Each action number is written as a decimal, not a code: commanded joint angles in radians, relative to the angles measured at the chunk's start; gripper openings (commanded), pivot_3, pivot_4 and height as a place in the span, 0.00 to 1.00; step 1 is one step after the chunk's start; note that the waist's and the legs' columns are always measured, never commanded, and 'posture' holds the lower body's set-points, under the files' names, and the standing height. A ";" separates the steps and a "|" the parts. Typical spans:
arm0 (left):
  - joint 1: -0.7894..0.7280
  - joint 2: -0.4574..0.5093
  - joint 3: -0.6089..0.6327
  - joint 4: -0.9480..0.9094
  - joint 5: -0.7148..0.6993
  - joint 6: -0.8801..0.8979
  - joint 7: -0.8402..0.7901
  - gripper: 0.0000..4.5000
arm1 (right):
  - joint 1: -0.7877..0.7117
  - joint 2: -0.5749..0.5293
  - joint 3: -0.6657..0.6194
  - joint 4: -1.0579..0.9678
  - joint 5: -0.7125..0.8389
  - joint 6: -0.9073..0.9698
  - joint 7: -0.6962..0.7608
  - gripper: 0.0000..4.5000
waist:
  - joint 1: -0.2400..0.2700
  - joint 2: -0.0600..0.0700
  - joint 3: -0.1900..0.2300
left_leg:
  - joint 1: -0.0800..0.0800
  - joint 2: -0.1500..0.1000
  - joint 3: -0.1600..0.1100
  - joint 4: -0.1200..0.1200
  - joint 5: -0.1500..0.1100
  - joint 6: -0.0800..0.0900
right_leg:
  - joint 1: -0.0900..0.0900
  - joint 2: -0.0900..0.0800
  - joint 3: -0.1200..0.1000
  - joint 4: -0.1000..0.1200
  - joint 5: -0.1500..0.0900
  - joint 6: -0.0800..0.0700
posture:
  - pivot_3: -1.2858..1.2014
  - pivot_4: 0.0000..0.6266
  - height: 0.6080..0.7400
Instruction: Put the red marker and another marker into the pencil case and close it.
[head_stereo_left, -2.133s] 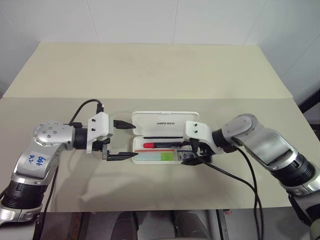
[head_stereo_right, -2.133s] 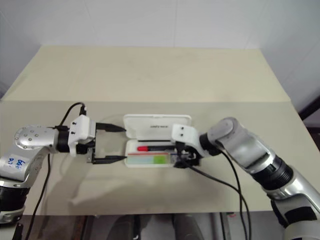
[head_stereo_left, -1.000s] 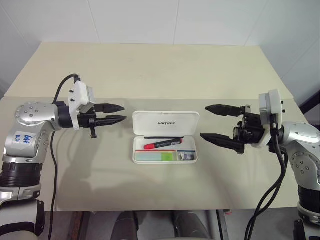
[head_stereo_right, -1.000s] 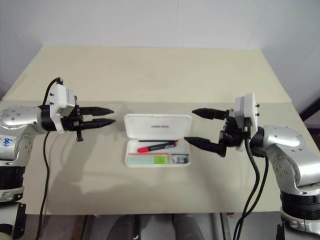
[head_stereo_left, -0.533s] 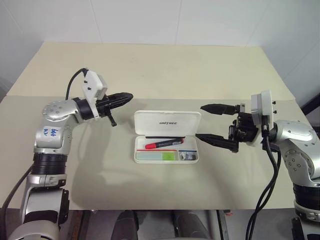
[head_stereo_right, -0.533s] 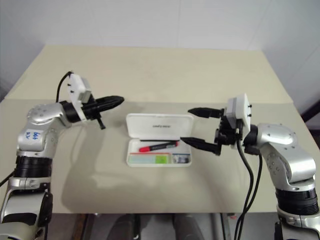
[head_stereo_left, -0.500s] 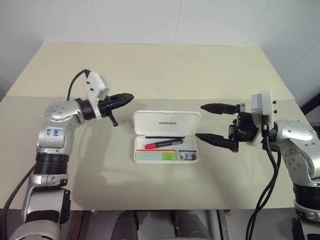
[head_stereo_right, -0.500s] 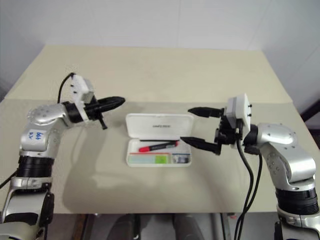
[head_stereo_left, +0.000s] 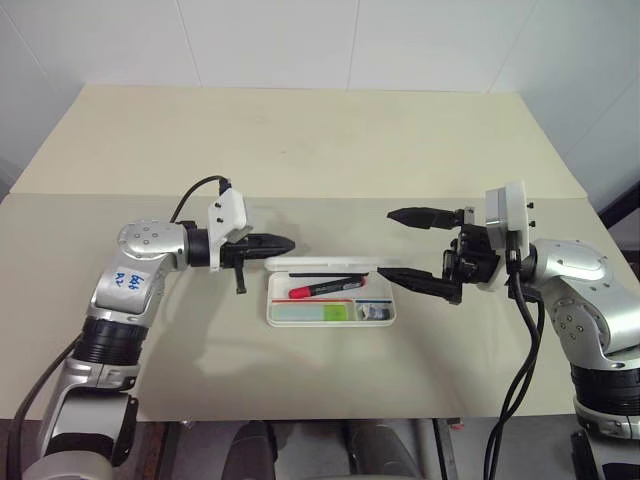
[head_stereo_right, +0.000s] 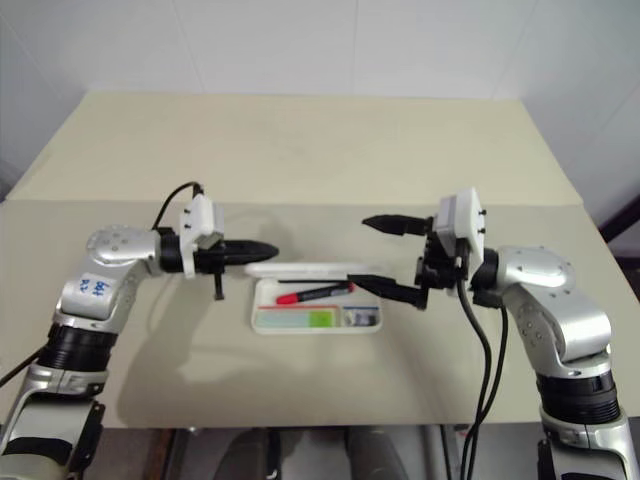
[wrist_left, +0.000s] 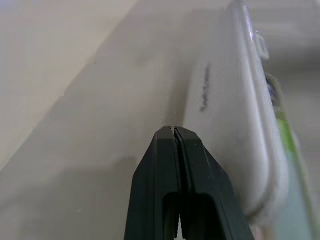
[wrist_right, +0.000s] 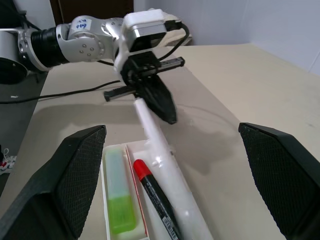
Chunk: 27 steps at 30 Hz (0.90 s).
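The white pencil case lies open at the table's middle. Its lid is tipped up and shows almost edge-on. Inside lie the red marker with its black barrel and, nearer the front, another marker, pale green with a lime cap. My left gripper is shut, its tip at the lid's back near the left end, which the left wrist view shows as a closed tip against the lid. My right gripper stands open at the case's right end, one finger above and one beside it.
A small dark object sits in the case's right compartment. The beige table stretches far behind the case, with a seam across it just behind the grippers. Cables hang from both arms.
My left gripper has swung down and right to the back of the lid. The lid has tipped forward from standing open to partly closed. The right gripper has drifted slightly left.
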 joint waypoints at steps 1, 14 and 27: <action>0.030 0.019 -0.041 -0.083 0.000 0.036 -0.031 0.01 | -0.014 0.019 -0.003 -0.016 0.005 -0.030 -0.014 1.00 | 0.001 0.000 0.000 | 0.000 0.000 0.000 0.000 0.000 0.000 | 0.000 0.000 0.000 0.000 0.000 0.000 | 0.52 0.24 1.00; 0.125 0.035 -0.190 -0.206 0.129 0.176 0.070 0.01 | -0.055 0.082 0.052 0.035 -0.034 -0.061 -0.012 1.00 | 0.000 0.000 0.000 | 0.002 0.000 0.000 0.001 0.000 0.000 | 0.003 0.000 0.000 0.000 0.000 0.000 | 0.52 0.24 1.00; 0.101 0.025 -0.213 -0.168 0.130 0.175 0.099 0.01 | 0.010 0.087 0.040 -0.044 -0.016 -0.039 -0.078 1.00 | 0.000 0.000 -0.001 | 0.007 0.000 -0.002 0.001 0.000 0.000 | 0.011 0.000 0.000 -0.004 -0.002 -0.004 | 0.52 0.24 1.00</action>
